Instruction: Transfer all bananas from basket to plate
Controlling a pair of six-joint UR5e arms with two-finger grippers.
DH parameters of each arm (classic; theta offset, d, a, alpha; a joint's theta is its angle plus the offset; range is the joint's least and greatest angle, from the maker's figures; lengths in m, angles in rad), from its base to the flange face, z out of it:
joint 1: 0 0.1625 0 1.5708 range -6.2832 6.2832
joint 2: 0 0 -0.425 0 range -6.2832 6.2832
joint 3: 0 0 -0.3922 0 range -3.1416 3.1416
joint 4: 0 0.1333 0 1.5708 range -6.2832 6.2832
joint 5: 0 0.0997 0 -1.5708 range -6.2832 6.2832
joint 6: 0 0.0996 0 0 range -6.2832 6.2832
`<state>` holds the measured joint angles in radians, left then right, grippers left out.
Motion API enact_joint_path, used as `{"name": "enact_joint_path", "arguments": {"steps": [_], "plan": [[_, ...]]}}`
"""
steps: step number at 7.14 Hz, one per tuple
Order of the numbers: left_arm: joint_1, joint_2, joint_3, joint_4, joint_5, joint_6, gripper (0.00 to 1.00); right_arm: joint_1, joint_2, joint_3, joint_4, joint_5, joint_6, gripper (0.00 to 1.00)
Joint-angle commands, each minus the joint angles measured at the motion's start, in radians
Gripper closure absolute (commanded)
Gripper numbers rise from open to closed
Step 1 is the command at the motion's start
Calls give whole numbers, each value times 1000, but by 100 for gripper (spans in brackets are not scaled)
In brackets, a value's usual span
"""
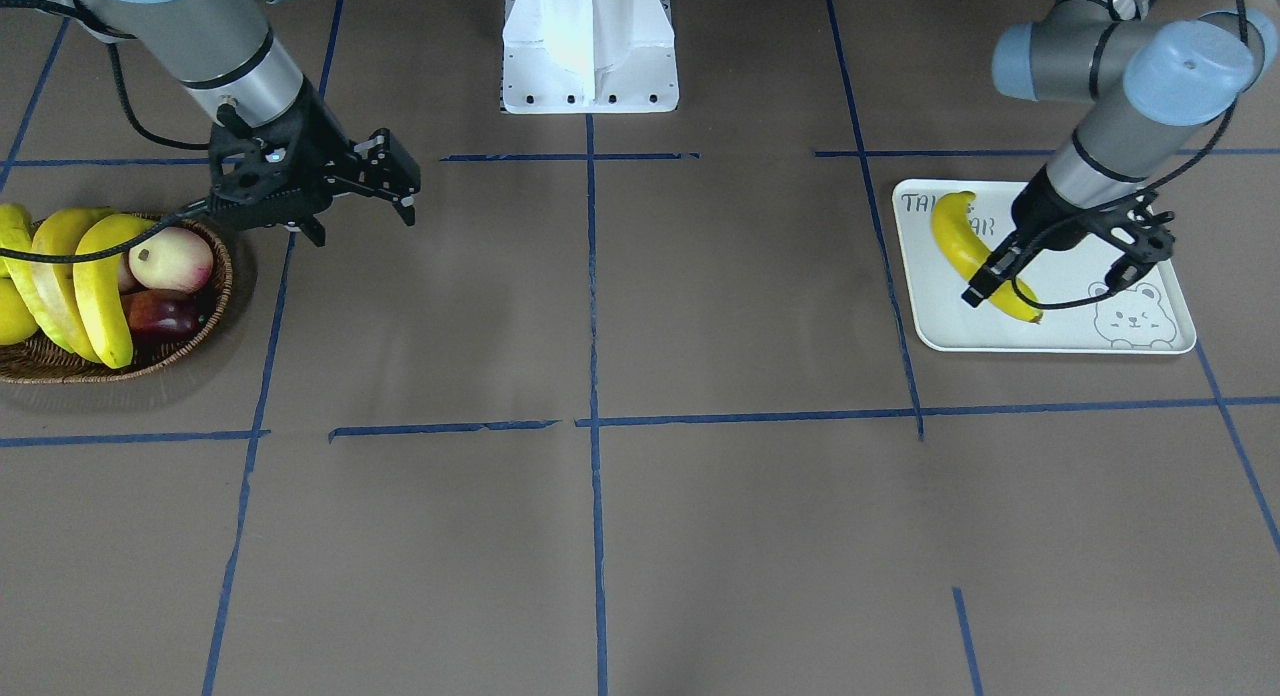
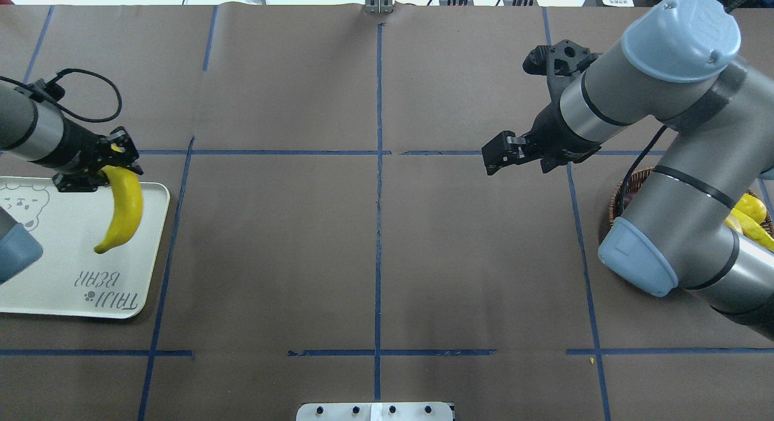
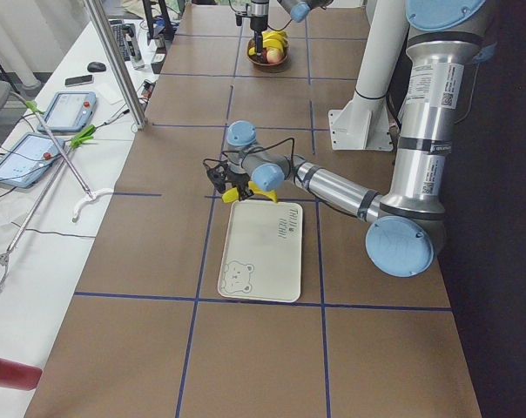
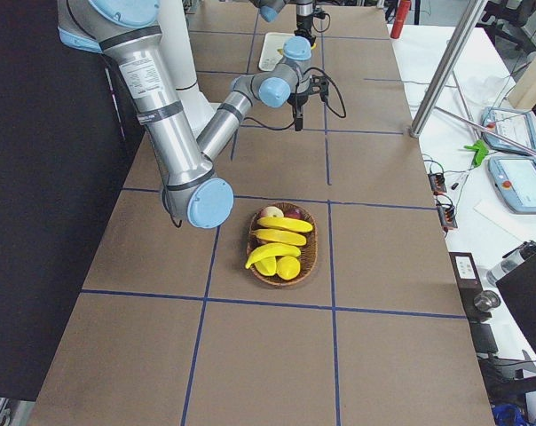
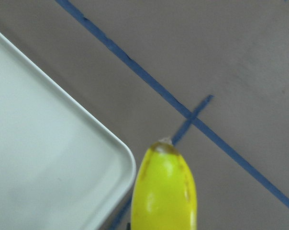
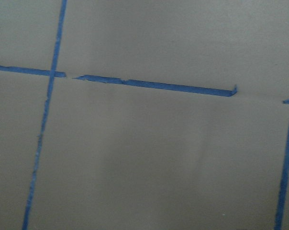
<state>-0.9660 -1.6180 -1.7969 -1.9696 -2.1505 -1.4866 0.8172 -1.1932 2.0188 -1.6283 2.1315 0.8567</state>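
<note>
My left gripper point(image 1: 987, 284) is shut on one end of a yellow banana point(image 1: 962, 241) and holds it low over the white plate point(image 1: 1075, 331). The overhead view shows the banana point(image 2: 124, 212) slanting down from that gripper point(image 2: 112, 166) across the plate point(image 2: 60, 251). The left wrist view shows the banana's tip point(image 5: 163, 191) by a plate corner point(image 5: 39, 167). Three more bananas point(image 1: 100, 286) lie in the wicker basket point(image 1: 205, 321). My right gripper point(image 1: 365, 216) is open and empty, above the table just beside the basket.
The basket also holds a pale pink fruit point(image 1: 172, 259), a dark red apple point(image 1: 160, 316) and a stubby yellow fruit point(image 4: 288, 266). The white robot base point(image 1: 588, 46) stands at the table's back edge. Blue tape lines point(image 1: 592, 276) cross the brown table.
</note>
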Motion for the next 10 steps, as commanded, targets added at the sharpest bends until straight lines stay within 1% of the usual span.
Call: {"name": "enact_joint_path", "arguments": {"steps": [1,2,3,4,5,6,7,8,9,10], "plan": [[-128,117,86,-44,-2,280,100,75,-104,11,-11,25,-201,1],[-164,121,190,-143,-9,311,100,92,-130,12,-10,27,-249,1],[-168,118,300,-284,-15,312,99,100,-140,14,-8,27,-263,1],[-168,119,321,-319,-20,312,87,102,-140,14,-8,27,-263,1],[-171,121,315,-327,-69,318,1,105,-143,15,-8,27,-263,1],[-181,142,311,-328,-97,353,0,109,-155,21,-8,27,-265,1],[-268,151,309,-319,-176,485,0,135,-220,61,-11,27,-295,1],[-378,147,300,-315,-275,565,0,170,-286,86,-11,31,-383,1],[-391,141,260,-314,-293,575,0,193,-349,87,-1,31,-481,1],[-390,141,237,-314,-287,574,0,216,-405,90,1,25,-583,1]]}}
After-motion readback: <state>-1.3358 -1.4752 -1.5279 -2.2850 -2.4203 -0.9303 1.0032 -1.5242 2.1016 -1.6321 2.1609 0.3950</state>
